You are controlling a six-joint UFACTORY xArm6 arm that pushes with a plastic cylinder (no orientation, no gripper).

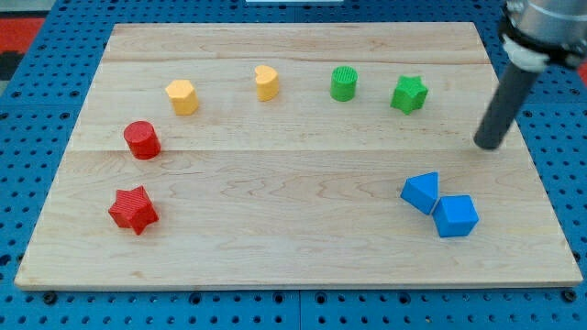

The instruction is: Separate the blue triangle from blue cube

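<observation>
The blue triangle (421, 192) lies at the lower right of the wooden board (293, 247). The blue cube (456, 216) touches it on its lower right side. My tip (489, 145) is at the board's right side, above and to the right of both blue blocks, well apart from them. The dark rod rises from it toward the view's top right corner.
A red cylinder (142, 139) and a red star (134, 209) are at the left. A yellow hexagon (182, 96), a yellow heart (266, 82), a green cylinder (343, 83) and a green star (409, 93) form an arc along the top.
</observation>
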